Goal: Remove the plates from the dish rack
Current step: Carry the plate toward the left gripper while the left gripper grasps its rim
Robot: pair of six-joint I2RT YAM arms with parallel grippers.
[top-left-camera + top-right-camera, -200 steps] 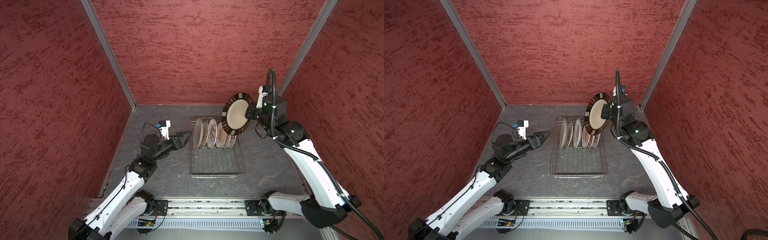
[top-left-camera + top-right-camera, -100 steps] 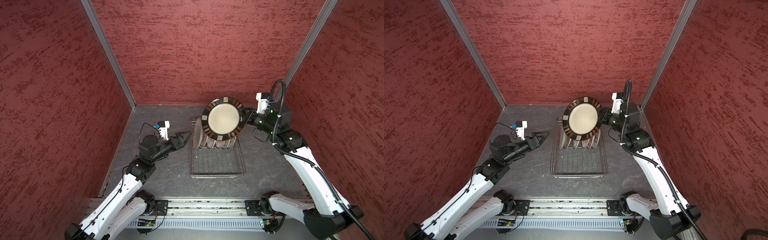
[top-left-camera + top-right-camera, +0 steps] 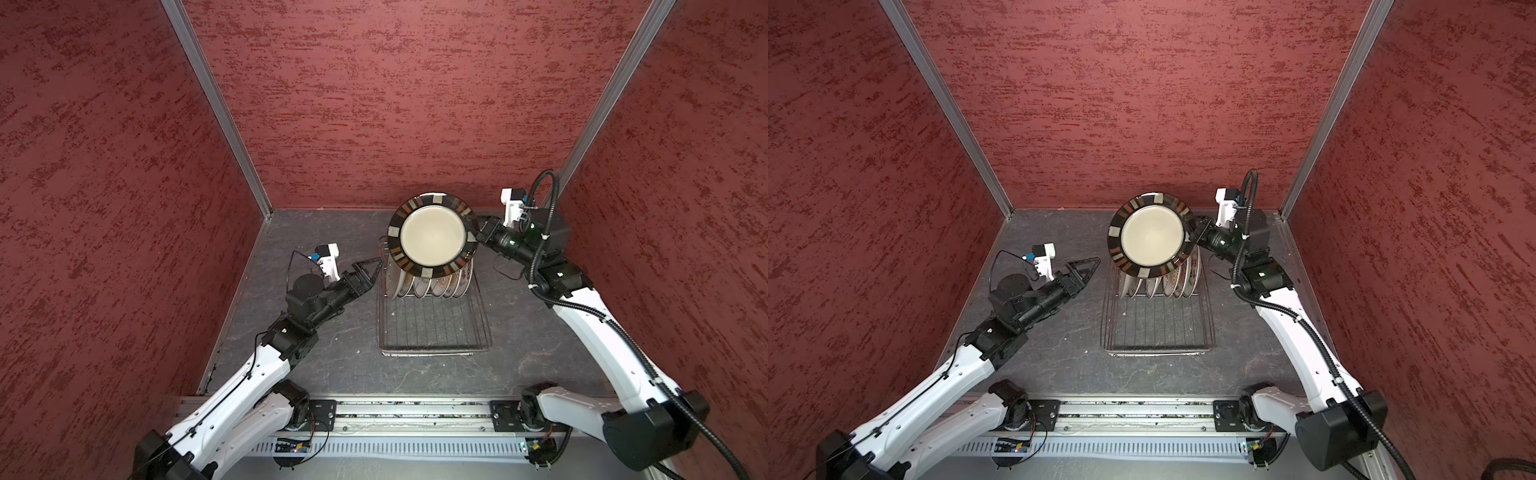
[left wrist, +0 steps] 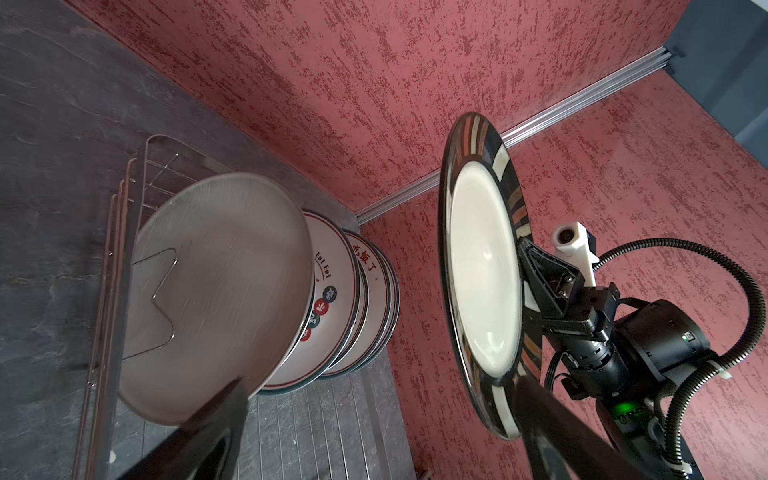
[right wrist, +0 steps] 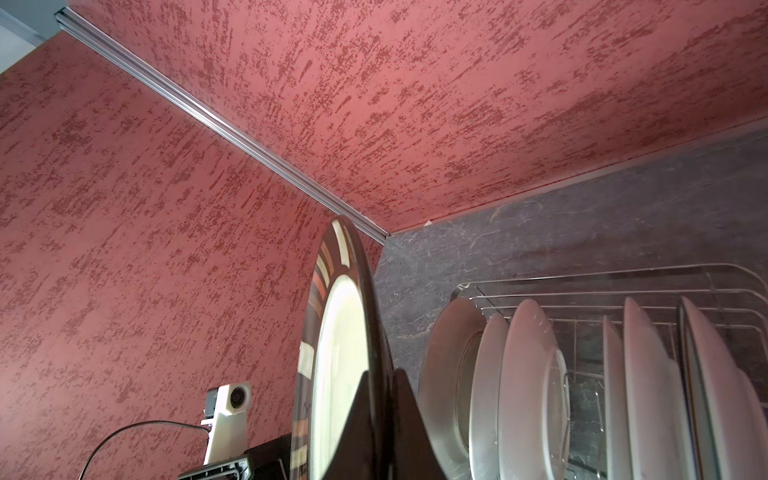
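Observation:
A large dark-rimmed striped plate (image 3: 432, 235) (image 3: 1152, 237) with a cream centre hangs face-up over the back of the dish rack (image 3: 432, 336) (image 3: 1156, 332). My right gripper (image 3: 474, 232) (image 3: 1190, 233) (image 5: 380, 374) is shut on its right rim. Several plates (image 3: 432, 286) (image 3: 1163, 286) (image 5: 528, 374) stand upright in the rack beneath it, the leftmost a large plain off-white plate (image 4: 216, 291). My left gripper (image 3: 375, 267) (image 3: 1094, 264) (image 4: 380, 380) is open and empty just left of the rack, pointing at the plates. In the left wrist view the striped plate (image 4: 482, 270) shows nearly edge-on.
The grey slate tabletop (image 3: 316, 349) is walled in by red textured panels (image 3: 415, 104) at the back and on both sides. A metal rail (image 3: 395, 411) with the arm bases runs along the front edge. The rack's front half is bare wire grid.
The right gripper has swung the striped plate leftward from beside the rack to above its back and turned its face upward. The left gripper has barely moved.

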